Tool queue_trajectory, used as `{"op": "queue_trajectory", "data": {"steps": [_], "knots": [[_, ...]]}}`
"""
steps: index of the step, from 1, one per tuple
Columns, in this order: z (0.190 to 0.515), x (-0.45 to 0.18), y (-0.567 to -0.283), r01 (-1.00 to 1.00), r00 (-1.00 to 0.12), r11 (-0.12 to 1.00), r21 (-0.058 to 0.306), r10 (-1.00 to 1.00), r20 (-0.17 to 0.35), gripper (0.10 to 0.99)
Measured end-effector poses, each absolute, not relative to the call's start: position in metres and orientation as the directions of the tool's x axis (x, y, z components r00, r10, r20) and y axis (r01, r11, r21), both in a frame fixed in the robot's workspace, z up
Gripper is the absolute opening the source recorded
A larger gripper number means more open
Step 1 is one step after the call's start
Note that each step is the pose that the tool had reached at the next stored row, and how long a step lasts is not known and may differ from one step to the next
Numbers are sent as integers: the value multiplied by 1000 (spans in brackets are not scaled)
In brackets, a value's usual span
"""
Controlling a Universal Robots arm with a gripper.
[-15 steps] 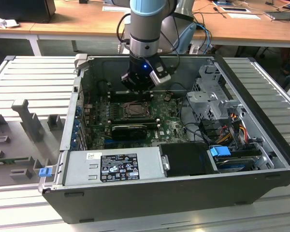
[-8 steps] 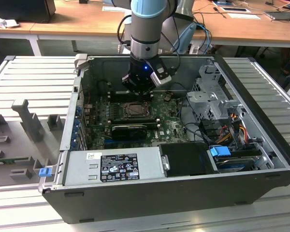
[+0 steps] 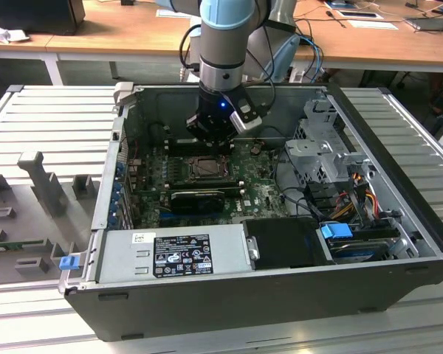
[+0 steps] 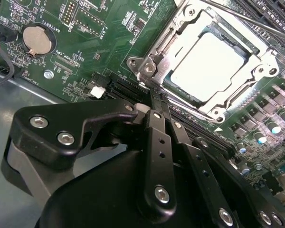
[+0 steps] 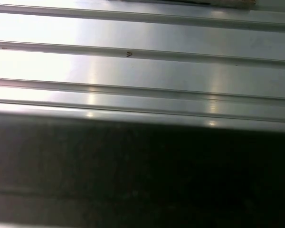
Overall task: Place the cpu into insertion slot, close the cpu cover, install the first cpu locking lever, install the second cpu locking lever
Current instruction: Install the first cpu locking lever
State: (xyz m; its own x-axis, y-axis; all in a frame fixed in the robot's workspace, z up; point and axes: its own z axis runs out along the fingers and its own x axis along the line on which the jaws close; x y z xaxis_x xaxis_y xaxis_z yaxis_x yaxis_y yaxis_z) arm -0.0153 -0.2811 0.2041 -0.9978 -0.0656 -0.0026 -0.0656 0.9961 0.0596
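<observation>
Silver-grey metal marks your target: the cpu (image 4: pixel 206 59) already lies flat in the insertion slot (image 4: pixel 249 45) on the green motherboard (image 4: pixel 85 42), and the cpu cover (image 4: pixel 213 102) is folded down over it, its window framing the chip's bright top. In the second wrist view you see the gripper (image 4: pixel 154 102) hanging just beside the corner of the cover nearest it, with its black linkages drawn together so the jaws stand narrow, nearly closed; a pale pad shows at the tip, and it seems to pinch nothing, though the tip is partly hidden behind the links, so you should treat that as likely rather than certain. A thin metal locking lever (image 4: pixel 247 19) runs along the far side of the socket, beside the long black memory slots (image 4: pixel 270 12). A round coin battery (image 4: pixel 37 39) sits on the board well apart from the socket. In the exterior view your gripper (image 3: pixel 210 136) reaches down into the open computer case (image 3: pixel 399 221), poised over the far edge of the socket where the cpu (image 3: pixel 206 168) sits, with the long black graphics card (image 3: pixel 199 198) just on the near side of it and the grey power supply (image 3: pixel 173 254) along the front wall. In the first wrist view you face ribbed aluminium table slats (image 5: pixel 142 61) above a dark band.
</observation>
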Motion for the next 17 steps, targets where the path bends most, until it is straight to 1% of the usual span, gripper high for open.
{"op": "queue_trajectory", "data": {"steps": [17], "knots": [[203,-15,-283,-66,-998,996,64,-66,-3,106]]}}
